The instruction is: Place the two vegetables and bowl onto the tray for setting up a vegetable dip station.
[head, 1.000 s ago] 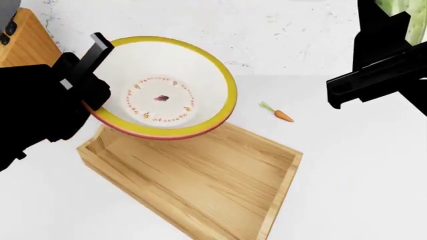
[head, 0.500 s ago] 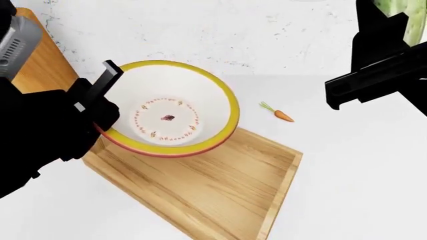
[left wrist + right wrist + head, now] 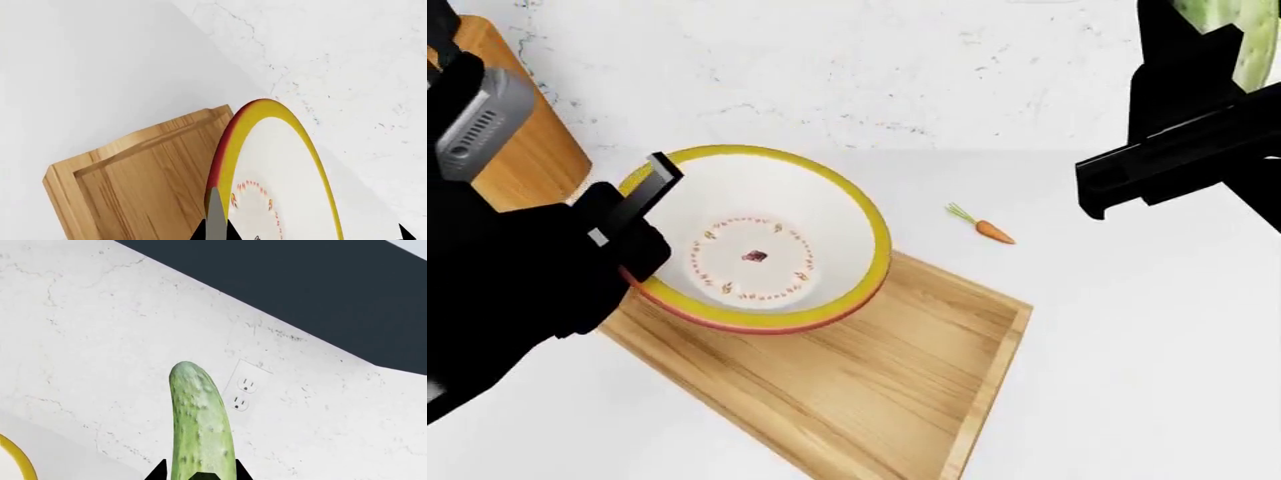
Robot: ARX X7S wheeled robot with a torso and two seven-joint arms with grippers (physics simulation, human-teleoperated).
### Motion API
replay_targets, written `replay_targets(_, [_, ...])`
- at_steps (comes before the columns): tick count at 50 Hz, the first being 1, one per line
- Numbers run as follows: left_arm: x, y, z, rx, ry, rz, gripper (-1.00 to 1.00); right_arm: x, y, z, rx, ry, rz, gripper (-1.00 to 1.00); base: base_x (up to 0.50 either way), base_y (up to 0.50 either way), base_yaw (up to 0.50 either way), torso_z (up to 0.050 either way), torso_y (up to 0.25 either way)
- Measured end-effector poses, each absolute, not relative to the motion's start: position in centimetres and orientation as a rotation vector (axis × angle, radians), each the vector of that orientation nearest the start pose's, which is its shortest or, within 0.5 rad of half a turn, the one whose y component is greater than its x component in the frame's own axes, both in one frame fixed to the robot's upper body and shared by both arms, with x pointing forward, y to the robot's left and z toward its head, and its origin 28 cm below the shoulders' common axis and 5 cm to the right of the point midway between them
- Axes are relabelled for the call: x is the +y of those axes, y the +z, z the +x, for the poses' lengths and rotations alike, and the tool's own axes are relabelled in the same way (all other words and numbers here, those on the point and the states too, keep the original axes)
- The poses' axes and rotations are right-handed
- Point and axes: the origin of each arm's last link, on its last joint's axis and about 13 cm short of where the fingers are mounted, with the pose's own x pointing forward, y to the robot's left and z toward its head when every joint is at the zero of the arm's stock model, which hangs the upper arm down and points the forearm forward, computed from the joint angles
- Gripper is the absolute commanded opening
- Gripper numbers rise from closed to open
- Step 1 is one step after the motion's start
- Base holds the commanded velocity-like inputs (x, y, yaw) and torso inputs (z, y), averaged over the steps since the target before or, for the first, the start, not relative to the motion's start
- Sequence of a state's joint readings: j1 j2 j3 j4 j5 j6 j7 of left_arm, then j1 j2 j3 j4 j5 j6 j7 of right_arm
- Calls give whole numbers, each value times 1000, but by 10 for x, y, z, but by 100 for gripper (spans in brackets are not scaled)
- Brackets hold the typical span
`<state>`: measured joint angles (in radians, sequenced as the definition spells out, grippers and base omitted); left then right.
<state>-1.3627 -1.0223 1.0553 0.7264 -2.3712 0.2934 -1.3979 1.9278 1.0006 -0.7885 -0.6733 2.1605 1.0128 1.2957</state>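
My left gripper (image 3: 627,215) is shut on the left rim of the bowl (image 3: 761,240), white inside with a yellow rim and red outer band. The bowl sits low over the back-left corner of the wooden tray (image 3: 868,390), slightly tilted. In the left wrist view one grey finger pinches the bowl (image 3: 280,180) rim above the tray (image 3: 133,185). My right gripper (image 3: 200,475) is shut on the bumpy green cucumber (image 3: 199,420), held high at the upper right; its tip (image 3: 1214,25) shows there. The small orange carrot (image 3: 988,230) lies on the counter behind the tray.
A rounded wooden knife block (image 3: 514,140) stands at the back left, close behind my left arm. A white marbled wall (image 3: 868,70) with an outlet (image 3: 243,390) backs the white counter (image 3: 1148,330).
My left gripper has carried the bowl downward and levelled it, from held tilted above the tray to low over its back-left corner. The right arm and cucumber have not moved.
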Motion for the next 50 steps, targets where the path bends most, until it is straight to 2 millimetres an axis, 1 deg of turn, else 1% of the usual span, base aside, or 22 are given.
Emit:
replay_targets(25, [215,295,208,537,178,-705,-100,-126,372,137,-237,70,-435,-100,0,0,0,0,0])
replay_targets(50, [214,290,210,540,179,-694,-100,-126,373,137,-237,73,-435,-100,0,0,0,0,0])
